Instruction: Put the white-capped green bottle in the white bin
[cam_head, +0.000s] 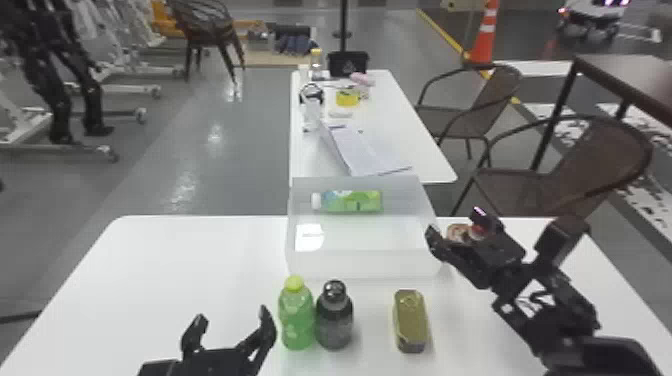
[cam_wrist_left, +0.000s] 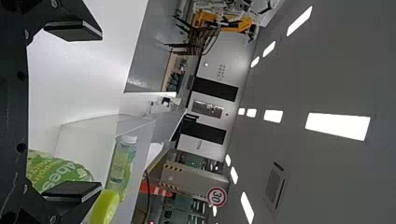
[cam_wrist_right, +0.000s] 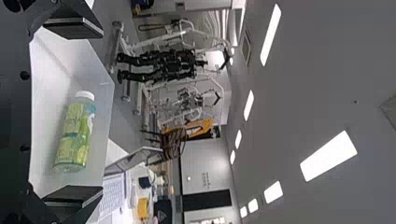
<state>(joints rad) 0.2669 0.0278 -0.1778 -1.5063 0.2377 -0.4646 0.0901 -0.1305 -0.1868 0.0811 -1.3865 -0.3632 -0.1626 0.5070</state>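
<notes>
Plainly, our white-capped green bottle (cam_head: 352, 201) lies in the bin (cam_head: 365, 262) left of our spread right hand (cam_head: 456, 226); a yellow-capped bottle (cam_head: 296, 320) flanks our spread left hand (cam_head: 232, 316).

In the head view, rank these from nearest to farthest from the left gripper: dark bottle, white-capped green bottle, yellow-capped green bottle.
From the left gripper:
1. Yellow-capped green bottle, standing just to its right.
2. Dark bottle, standing on that bottle's right.
3. White-capped green bottle, lying farther forward in the white bin.
</notes>
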